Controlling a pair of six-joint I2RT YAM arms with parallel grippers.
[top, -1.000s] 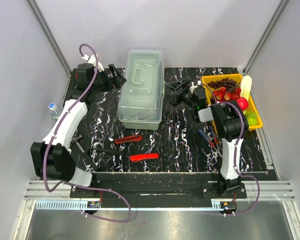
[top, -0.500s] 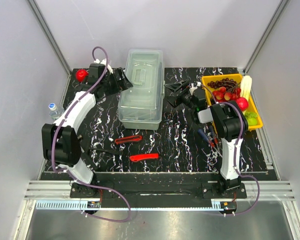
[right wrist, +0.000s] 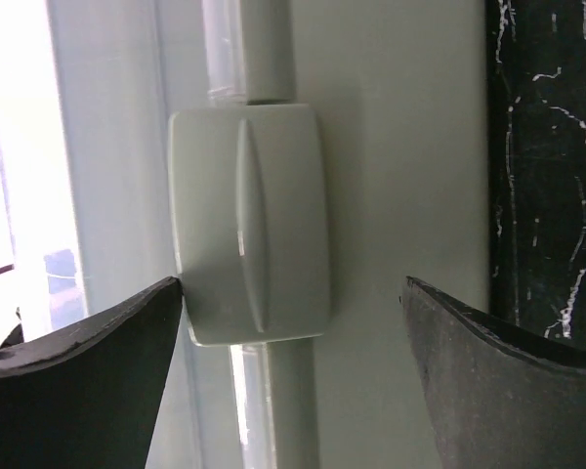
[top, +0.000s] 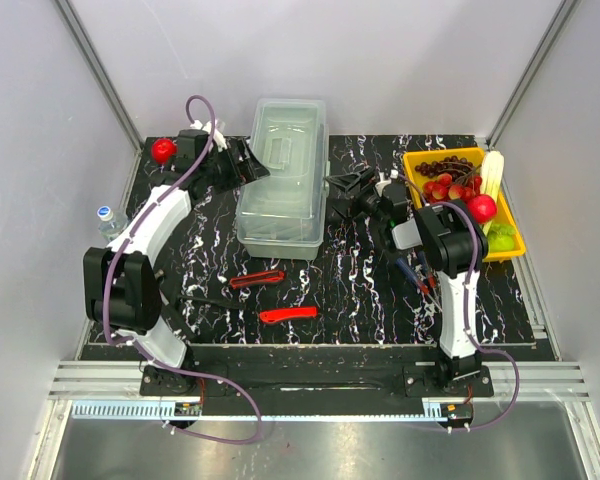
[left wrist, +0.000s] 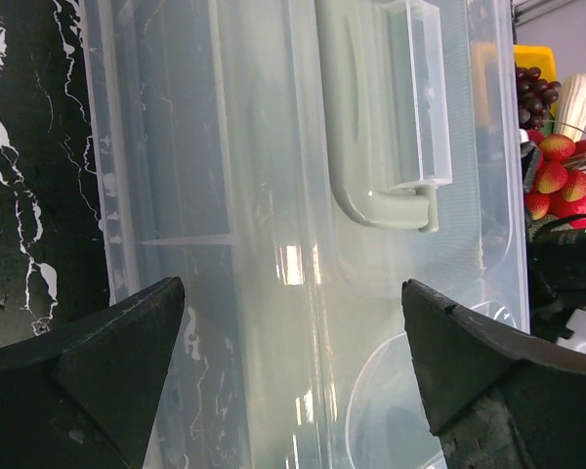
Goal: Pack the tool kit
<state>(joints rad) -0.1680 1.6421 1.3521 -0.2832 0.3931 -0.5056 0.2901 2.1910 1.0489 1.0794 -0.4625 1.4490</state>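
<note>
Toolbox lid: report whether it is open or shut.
Shut. The lid lies flat on the toolbox, handle folded down, latch flush against the side.

Back wall [top: 310, 50]: plain pale grey panel, no window in it.
Side walls [top: 25, 170]: the same pale panels, slanting in on the left and the right.
Corner posts [top: 98, 70]: bare aluminium strips where the panels meet.
Tabletop [top: 365, 290]: black sheet with white marble veining, slightly glossy.
Front rail [top: 310, 385]: slotted aluminium running across the near edge.
Toothed strip [top: 130, 409]: white, just below the rail.
Steel sheet [top: 330, 450]: brushed metal, dull sheen, nearest of all.
Light: soft and even, shadows faint.
</note>
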